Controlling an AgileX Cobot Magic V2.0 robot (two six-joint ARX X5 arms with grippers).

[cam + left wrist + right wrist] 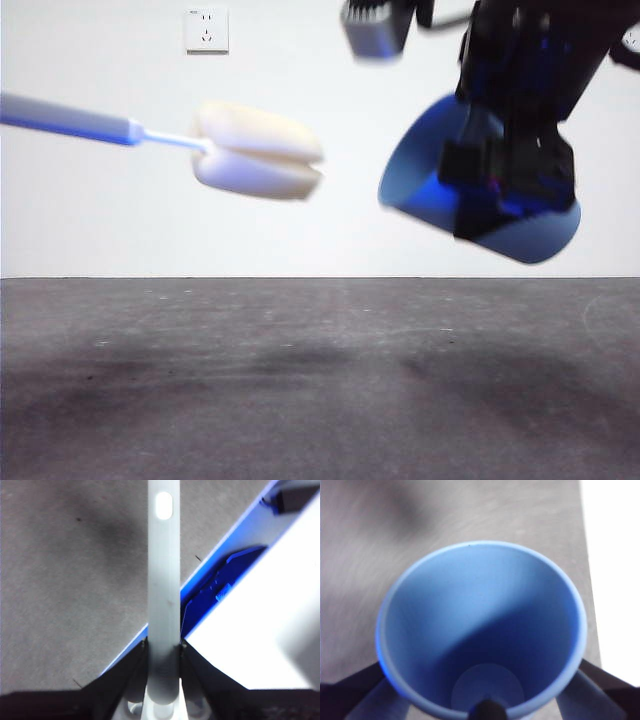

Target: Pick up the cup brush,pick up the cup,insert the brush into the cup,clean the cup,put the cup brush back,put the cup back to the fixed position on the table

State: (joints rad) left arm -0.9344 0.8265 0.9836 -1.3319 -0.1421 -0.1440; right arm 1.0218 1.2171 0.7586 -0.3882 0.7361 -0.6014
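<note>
I am holding the long slim grey-handled cup brush (250, 150) in my left gripper (163, 652), jaws pinching its handle from both sides, so the brush is hanging level in the air above the dark grey speckled table (300, 380). Its rounded cream-yellow sponge head is pointing toward the light blue plastic cup (478, 190) without touching it (a clear gap is showing between them). My right gripper (505, 175) is gripping that cup across its wall, jaws closed on it, and is tilting it aloft with the open mouth facing the sponge. The cup's inside is showing plain blue down to its round base.
</note>
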